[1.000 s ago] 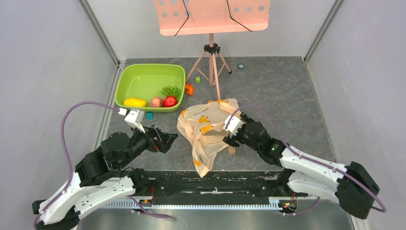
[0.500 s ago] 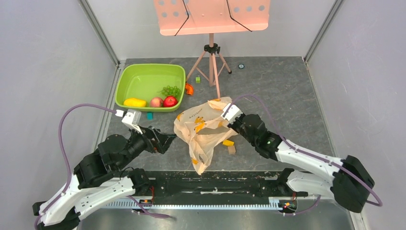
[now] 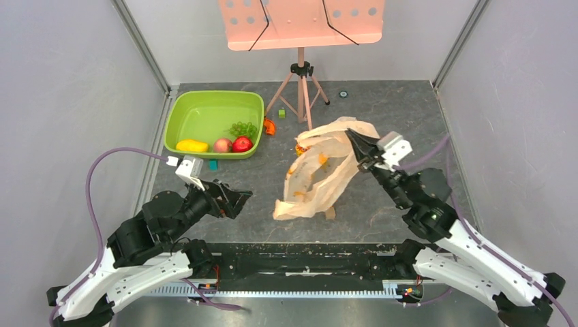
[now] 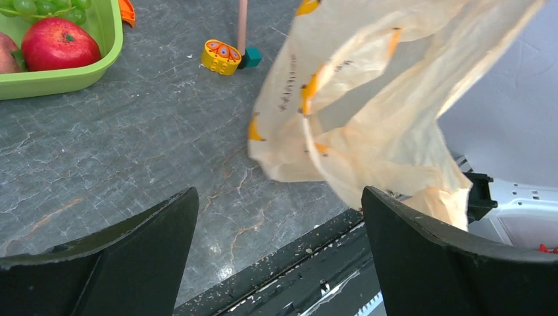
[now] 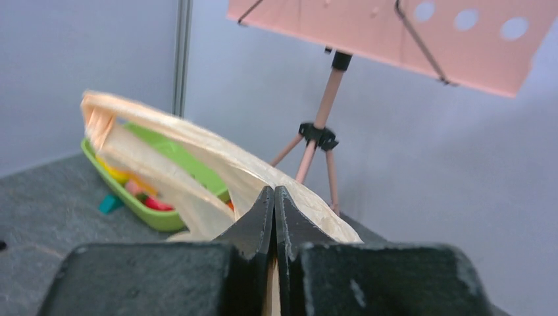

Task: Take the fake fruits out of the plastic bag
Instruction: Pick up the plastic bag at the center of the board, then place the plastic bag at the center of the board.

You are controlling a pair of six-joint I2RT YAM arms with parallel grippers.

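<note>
Your right gripper [image 3: 359, 144] is pinched tight on the plastic bag [image 3: 319, 178], hanging right of centre; raise it and shake gently to prove it empty. The fake fruits [image 3: 241, 144] lie in the green tub [image 3: 211, 112], far left; your left gripper [image 3: 237, 199] gapes wide.

The fake fruits [image 3: 242, 144] sit in the green tub [image 3: 211, 114]; the plastic bag [image 3: 320, 177] hangs limp, apparently held aloft.

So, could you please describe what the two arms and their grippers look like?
The left arm and right arm have white lower shells and black upper joints. A purple cable loops along each. Each wrist carries a small white camera block. The left gripper and right gripper have broad black wedge-shaped fingers.
</note>
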